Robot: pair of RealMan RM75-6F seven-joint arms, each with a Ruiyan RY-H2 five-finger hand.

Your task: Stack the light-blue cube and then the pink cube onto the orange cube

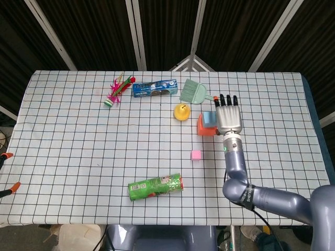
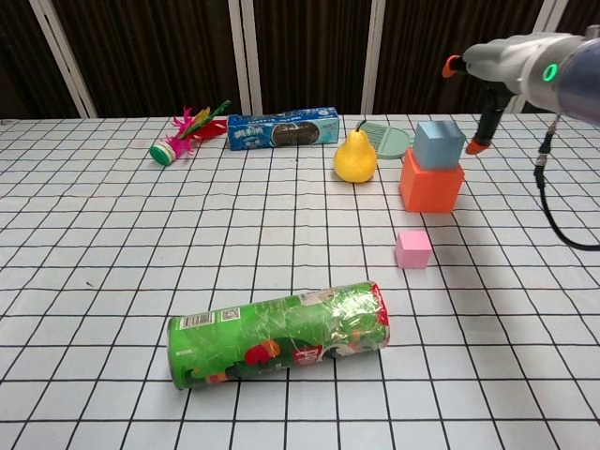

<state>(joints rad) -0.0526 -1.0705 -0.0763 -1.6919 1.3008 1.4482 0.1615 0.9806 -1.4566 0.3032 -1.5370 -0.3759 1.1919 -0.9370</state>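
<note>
Spread and holding nothing, my right hand (image 1: 228, 116) hangs just to the right of the two stacked cubes, clear of them. From the head view I see its back, with the dark fingers (image 1: 225, 99) stretched toward the far edge of the table (image 1: 63, 157). From the chest view only part of it shows at the upper right (image 2: 497, 70), one orange-tipped finger (image 2: 480, 139) pointing down beside the blue cube (image 2: 439, 144) without touching it. I cannot see my left hand in the chest view; only its fingertips show at the left edge of the head view.

The blue cube sits on top of the orange cube (image 2: 430, 184), squarely within its top face. The pink cube (image 2: 412, 249) rests on the cloth nearer to me than that stack, apart from it and a little to the left.

A yellow pear (image 2: 355, 156) stands just left of the stack, and a green brush (image 1: 193, 92) lies behind it toward the far edge. Further left along that edge lie a blue biscuit pack (image 2: 283, 129) and a shuttlecock (image 2: 183, 134) with pink and green feathers. A green can (image 2: 278, 334) lies on its side close to my edge of the table, well apart from the cubes.
</note>
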